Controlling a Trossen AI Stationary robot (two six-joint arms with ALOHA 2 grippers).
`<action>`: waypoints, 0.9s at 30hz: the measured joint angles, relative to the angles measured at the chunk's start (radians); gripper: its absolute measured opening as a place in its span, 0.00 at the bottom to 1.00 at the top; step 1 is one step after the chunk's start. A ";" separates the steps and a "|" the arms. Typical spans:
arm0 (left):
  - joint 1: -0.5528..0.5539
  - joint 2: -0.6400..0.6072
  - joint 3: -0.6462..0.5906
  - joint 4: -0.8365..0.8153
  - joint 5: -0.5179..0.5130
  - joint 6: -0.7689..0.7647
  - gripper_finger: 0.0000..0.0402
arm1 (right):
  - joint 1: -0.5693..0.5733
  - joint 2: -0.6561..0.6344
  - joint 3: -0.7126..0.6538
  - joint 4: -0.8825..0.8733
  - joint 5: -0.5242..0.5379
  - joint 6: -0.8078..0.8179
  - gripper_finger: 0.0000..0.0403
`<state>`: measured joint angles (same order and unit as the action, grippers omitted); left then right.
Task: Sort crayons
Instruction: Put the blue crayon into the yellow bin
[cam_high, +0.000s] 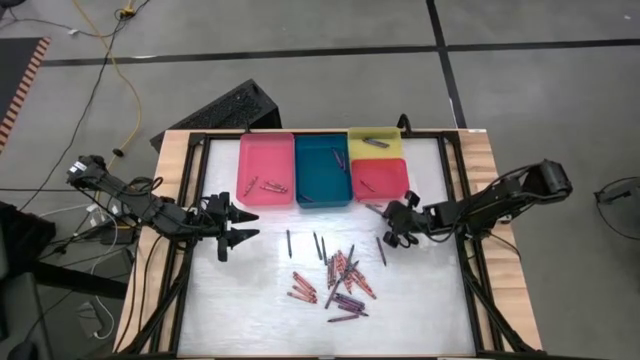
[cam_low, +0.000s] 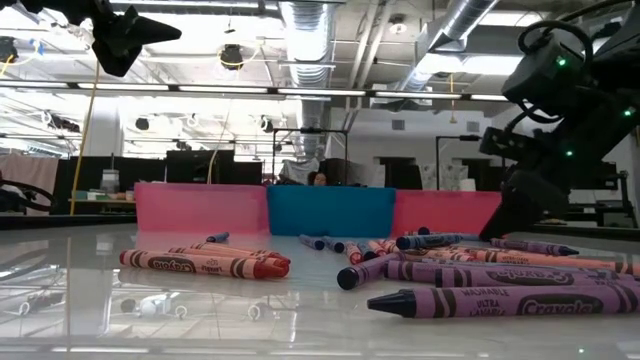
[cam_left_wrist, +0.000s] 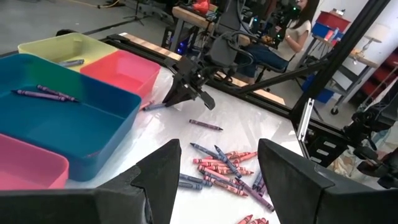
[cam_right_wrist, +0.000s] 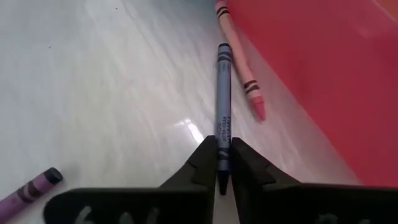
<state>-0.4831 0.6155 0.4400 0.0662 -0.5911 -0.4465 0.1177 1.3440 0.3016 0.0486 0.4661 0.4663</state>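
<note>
Several crayons (cam_high: 340, 280) lie loose in a heap on the white table top, with single ones (cam_high: 289, 243) around it. At the far side a pink (cam_high: 262, 165), a teal (cam_high: 322, 175), a yellow (cam_high: 388, 150) and a red tray (cam_high: 385, 175) stand side by side, each with one or more crayons in it. My right gripper (cam_high: 392, 228) is low in front of the red tray, shut on a dark blue crayon (cam_right_wrist: 222, 93). My left gripper (cam_high: 245, 224) is open and empty above the table's left part, in front of the pink tray. My right gripper pinches the dark blue crayon by its near end (cam_right_wrist: 221, 149) between its two fingertips. The fingers lie along the crayon, which sticks straight out ahead of them beside the red tray's wall (cam_right_wrist: 323, 74). Whether its far tip (cam_right_wrist: 223, 50) rests on the table I cannot tell.
A pink crayon (cam_right_wrist: 239, 68) lies on the table along the foot of the red tray, right beside the held crayon. A purple crayon (cam_right_wrist: 28, 190) lies on the gripper's other side. Black frame rails (cam_high: 190, 200) run along the table's left and right edges.
</note>
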 joint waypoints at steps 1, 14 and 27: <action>0.000 0.000 0.000 0.000 0.000 0.000 0.51 | 0.000 -0.001 -0.001 0.000 -0.001 0.005 0.10; 0.000 0.000 0.000 -0.008 0.000 -0.003 0.51 | 0.010 -0.068 -0.004 0.005 -0.035 0.057 0.01; 0.000 0.000 0.000 -0.008 0.001 -0.003 0.51 | 0.090 -0.140 0.073 -0.009 -0.067 0.042 0.00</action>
<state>-0.4833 0.6153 0.4400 0.0578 -0.5906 -0.4496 0.2072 1.2042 0.3749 0.0396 0.3988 0.5086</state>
